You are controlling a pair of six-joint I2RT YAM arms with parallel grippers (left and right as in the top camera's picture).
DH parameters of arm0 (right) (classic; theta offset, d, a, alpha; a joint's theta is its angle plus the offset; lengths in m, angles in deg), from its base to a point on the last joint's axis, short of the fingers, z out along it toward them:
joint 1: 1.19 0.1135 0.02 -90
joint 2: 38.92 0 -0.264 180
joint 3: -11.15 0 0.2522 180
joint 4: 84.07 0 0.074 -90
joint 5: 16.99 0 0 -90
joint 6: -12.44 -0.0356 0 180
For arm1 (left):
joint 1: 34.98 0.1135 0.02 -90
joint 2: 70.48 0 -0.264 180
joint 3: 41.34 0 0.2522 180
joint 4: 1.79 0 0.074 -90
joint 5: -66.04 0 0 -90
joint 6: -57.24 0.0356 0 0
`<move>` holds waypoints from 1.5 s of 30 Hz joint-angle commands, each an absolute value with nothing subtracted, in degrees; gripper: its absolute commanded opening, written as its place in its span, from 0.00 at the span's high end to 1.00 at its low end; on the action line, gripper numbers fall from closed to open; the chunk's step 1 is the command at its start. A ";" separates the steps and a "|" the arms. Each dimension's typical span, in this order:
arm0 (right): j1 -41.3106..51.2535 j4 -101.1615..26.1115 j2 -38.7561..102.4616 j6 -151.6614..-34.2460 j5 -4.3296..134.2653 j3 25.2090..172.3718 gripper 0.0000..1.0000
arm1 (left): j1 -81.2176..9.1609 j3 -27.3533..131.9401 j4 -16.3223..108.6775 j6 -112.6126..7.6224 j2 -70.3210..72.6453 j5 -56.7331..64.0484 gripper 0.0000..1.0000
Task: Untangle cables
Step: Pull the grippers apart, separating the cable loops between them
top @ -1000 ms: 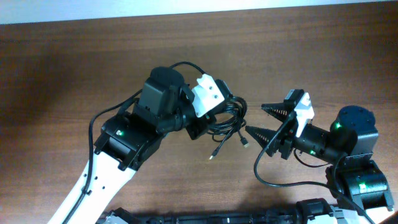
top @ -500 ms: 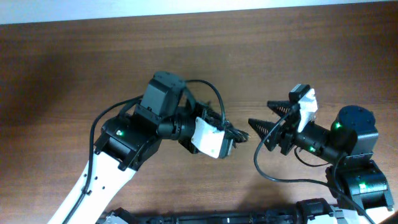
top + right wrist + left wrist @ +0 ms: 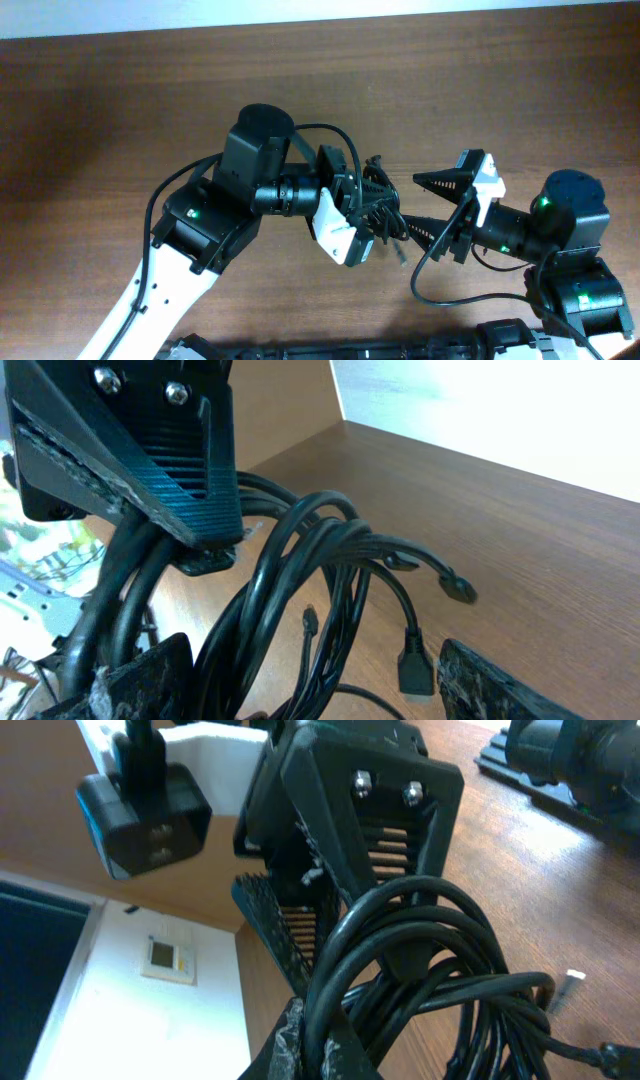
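Observation:
The cables [image 3: 388, 212] are a bundle of thin black looped cords with small plug ends. My left gripper [image 3: 370, 205] is shut on the bundle and holds it well above the table. In the left wrist view the loops [image 3: 430, 975] pass between my taped fingertips [image 3: 315, 1042]. My right gripper [image 3: 422, 206] is open, and its two fingers reach around the right side of the bundle. In the right wrist view the cables [image 3: 320, 550] hang between my spread fingers [image 3: 315, 685] without touching them. A flat plug [image 3: 415, 670] dangles near the right finger.
The wooden table [image 3: 500, 80] runs to a white wall at the far edge. A loose plug end [image 3: 401, 256] hangs below the bundle. The right arm's thick black wire [image 3: 430, 290] loops near the front edge. The arm bases stand at the front.
My left wrist has rolled over and carried the bundle right, toward the right gripper. The right gripper stayed open and now has its fingertips on either side of the bundle's right part.

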State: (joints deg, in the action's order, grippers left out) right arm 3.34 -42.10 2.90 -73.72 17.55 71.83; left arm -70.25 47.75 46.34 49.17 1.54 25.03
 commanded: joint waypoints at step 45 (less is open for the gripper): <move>3.17 -43.44 -2.60 -100.67 52.08 72.84 0.96 | -70.07 49.01 86.08 49.83 1.46 7.53 1.00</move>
State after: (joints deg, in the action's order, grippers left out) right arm 4.22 -40.60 -1.40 -98.35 43.56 72.46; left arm -70.25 49.08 81.31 50.00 2.79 12.25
